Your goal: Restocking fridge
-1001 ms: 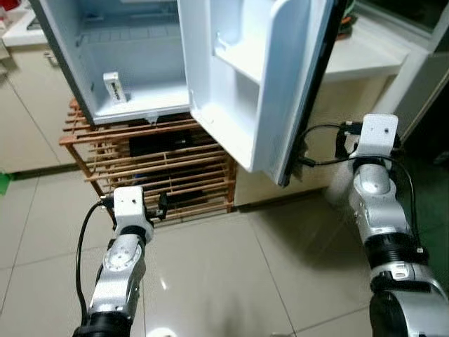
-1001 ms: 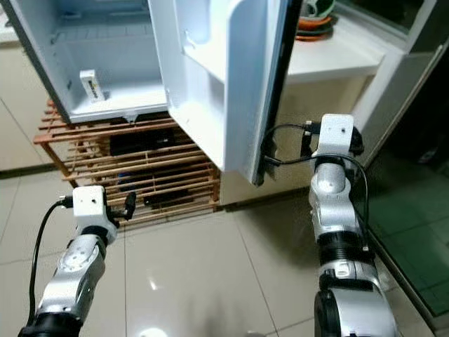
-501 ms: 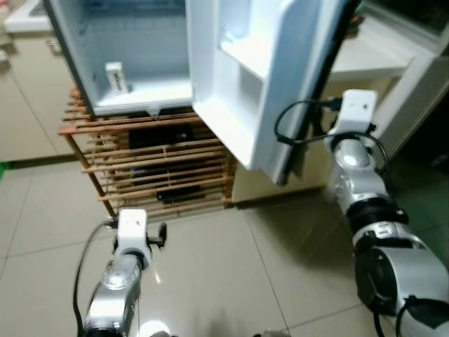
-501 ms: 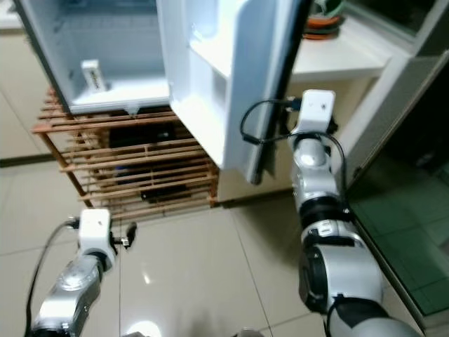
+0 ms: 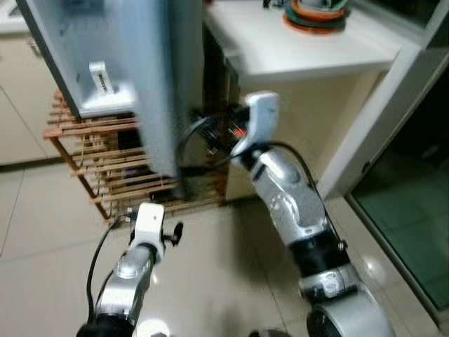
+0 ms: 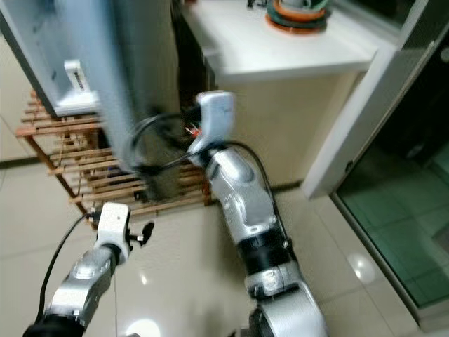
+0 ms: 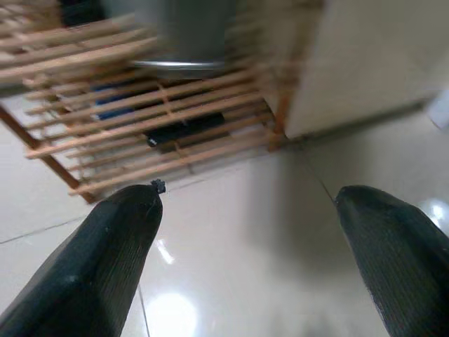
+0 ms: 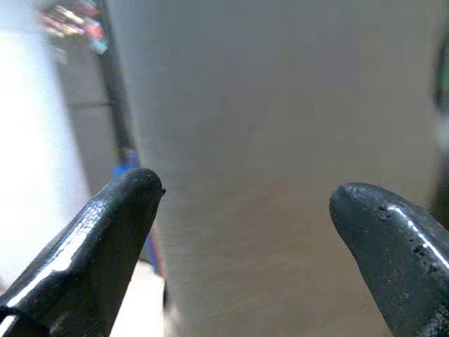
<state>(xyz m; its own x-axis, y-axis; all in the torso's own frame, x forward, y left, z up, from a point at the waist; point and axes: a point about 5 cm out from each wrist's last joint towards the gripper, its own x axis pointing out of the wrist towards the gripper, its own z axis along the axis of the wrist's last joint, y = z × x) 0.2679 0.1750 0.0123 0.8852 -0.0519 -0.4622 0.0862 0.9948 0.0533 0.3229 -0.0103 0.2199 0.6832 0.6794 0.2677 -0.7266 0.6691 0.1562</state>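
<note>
Right wrist view: right gripper (image 8: 245,210) w/ its two glossy black tapered fingers (image 8: 105,239) spread wide apart, nothing between them; straight ahead of the jaws, close, is the flat smooth grey outer face of the fridge door (image 8: 280,126), motion-blurred. Head views show that door (image 5: 172,77) as a tall grey slab seen nearly edge-on, blurred, w/ the silver right arm (image 5: 287,203) reaching across to its back side, black cable looping at the wrist. Past the door the fridge (image 5: 77,70) interior is white moulded plastic, and one small white carton (image 5: 100,77) w/ dark print stands tilted on its bottom shelf, well apart from both grippers. Fridge sits on a slatted wooden rack (image 5: 105,161), thin round-ish orange-brown bars, dark items inside. Left gripper (image 7: 245,232) hangs low over shiny beige floor tiles (image 7: 245,267), matte black wedge-shaped fingers (image 7: 105,260) wide apart, empty; beyond the jaws lie the rack's lower slats (image 7: 140,119) & a cream cabinet side (image 7: 365,56). Beside the fridge, a white smooth counter (image 5: 309,49) carries stacked orange/green dishes (image 5: 316,12).
</note>
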